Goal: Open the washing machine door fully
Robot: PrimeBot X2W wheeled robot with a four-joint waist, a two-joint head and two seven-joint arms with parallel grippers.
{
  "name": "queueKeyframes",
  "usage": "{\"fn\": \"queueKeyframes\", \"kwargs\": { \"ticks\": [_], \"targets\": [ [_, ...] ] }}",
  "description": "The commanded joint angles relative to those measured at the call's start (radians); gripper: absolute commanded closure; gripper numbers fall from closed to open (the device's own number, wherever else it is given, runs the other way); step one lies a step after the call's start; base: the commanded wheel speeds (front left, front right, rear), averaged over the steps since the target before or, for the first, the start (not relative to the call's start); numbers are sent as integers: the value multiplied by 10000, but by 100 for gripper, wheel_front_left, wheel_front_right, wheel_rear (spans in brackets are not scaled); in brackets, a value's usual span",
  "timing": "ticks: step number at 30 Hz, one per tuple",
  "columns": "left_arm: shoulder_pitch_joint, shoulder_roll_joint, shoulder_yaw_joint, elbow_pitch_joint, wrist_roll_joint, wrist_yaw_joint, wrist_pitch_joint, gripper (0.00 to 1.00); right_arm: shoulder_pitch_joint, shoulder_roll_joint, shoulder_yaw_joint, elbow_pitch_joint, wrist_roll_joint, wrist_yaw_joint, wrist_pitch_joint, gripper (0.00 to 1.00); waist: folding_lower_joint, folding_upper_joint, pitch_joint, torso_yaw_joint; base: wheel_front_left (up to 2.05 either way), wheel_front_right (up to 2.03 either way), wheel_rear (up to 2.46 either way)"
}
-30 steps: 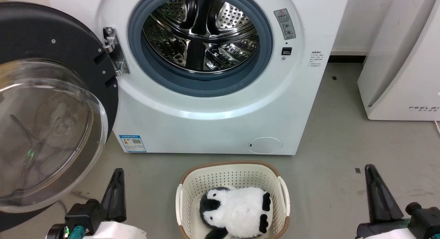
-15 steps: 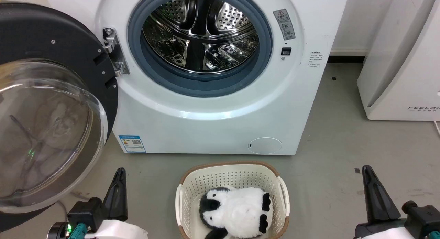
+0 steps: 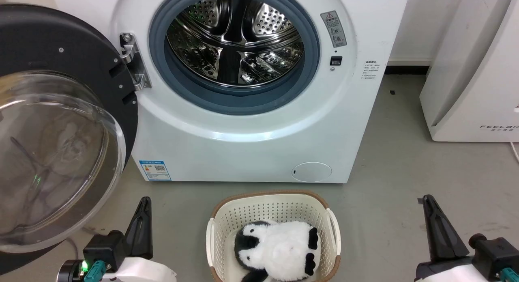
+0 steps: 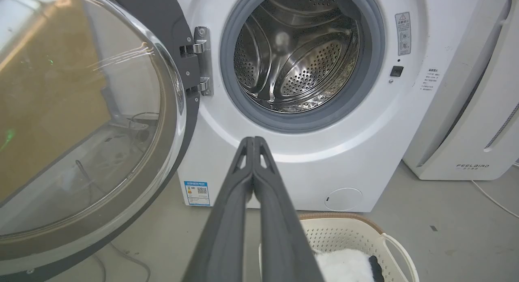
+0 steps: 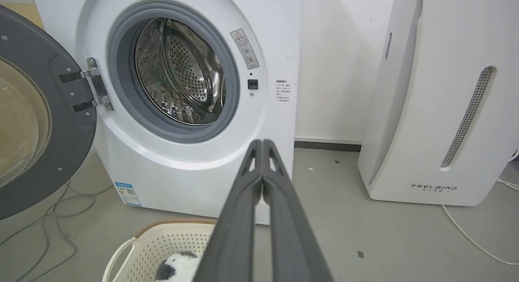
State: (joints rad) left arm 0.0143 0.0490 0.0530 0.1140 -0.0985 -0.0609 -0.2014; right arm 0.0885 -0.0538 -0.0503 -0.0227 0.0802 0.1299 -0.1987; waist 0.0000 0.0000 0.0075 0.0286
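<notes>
Fingers first: my left gripper (image 3: 144,203) sits low at the left with its two dark fingers pressed tip to tip, holding nothing. My right gripper (image 3: 426,201), at the lower right, is pinched together the same way and is also empty. Between them on the grey floor (image 3: 405,160) stands a cream basket (image 3: 273,194) with a plush penguin (image 3: 279,249) lying in it.

Just up and to the left of the left gripper hangs the washing machine door (image 3: 52,152), swung wide out to the machine's left on its steel hinge (image 3: 131,61), glass bowl bulging toward me. Its lower rim comes near the left fingers, but I see a gap and no contact. The right gripper is well apart from it, across the basket.

Beyond, the white washing machine (image 3: 243,152) shows its grey gasket (image 3: 312,71) and bare steel drum (image 3: 235,42). Farther right stands a white appliance marked FEELBIRD (image 3: 474,71).
</notes>
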Motion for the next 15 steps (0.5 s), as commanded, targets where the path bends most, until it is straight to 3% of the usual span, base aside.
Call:
{"fn": "queueKeyframes", "kwargs": {
  "ticks": [1,15],
  "targets": [
    [-35,3,-6,-60,77,57,80,100,-144,9,30,24,-61,2,46,100,0,0,-1,-3,0,0,0],
    [-51,4,-84,-219,211,139,366,100,-253,13,100,54,-171,3,333,100,0,0,-12,-45,0,0,0]
  ]
}}
